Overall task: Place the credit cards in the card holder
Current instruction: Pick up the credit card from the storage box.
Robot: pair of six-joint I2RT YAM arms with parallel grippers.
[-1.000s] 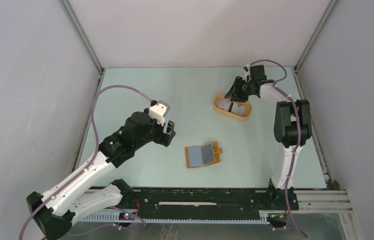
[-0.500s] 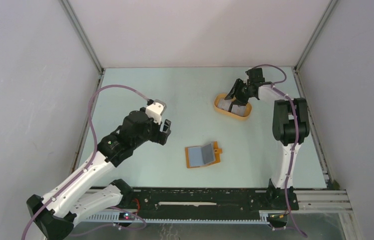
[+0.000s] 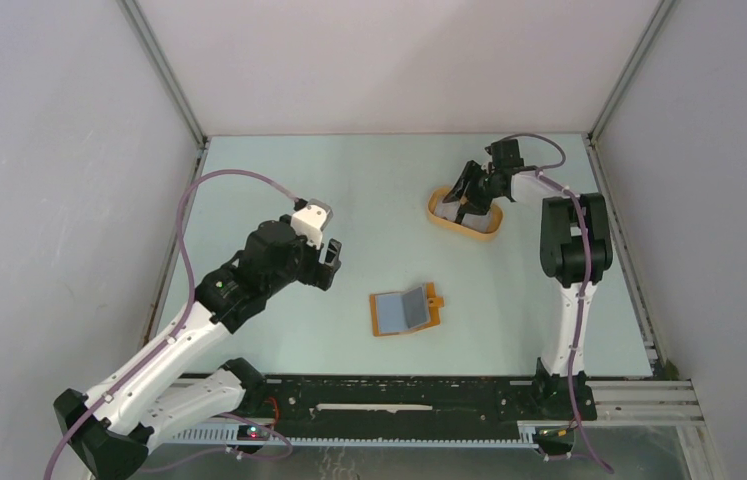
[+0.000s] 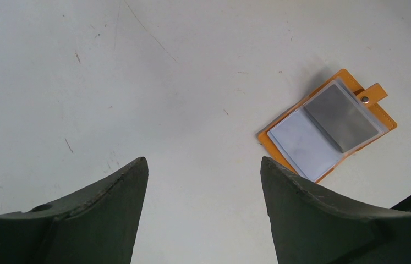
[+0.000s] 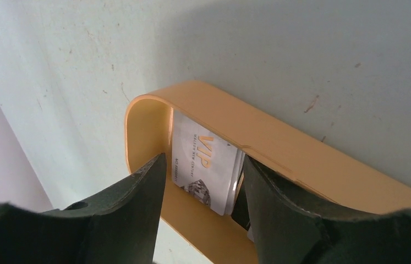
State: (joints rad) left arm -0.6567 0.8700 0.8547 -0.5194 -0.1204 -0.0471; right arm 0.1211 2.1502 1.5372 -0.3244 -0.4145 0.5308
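Credit cards [image 5: 208, 170] sit in the orange tray [image 5: 280, 144] at the far right of the desk [image 4: 137, 66]. My right fingers [image 3: 469, 203] straddle the VIP one, spread and not yet gripping, while my left fingers [image 3: 333, 266] hang released near the open card holder [image 4: 327, 126]. If I close off-centre, I could jam that card against the tray wall or drag a second one up.

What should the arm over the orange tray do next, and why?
Probably close the right gripper on the white VIP card: its open fingers straddle that card in the tray, and the card holder lies open, waiting.
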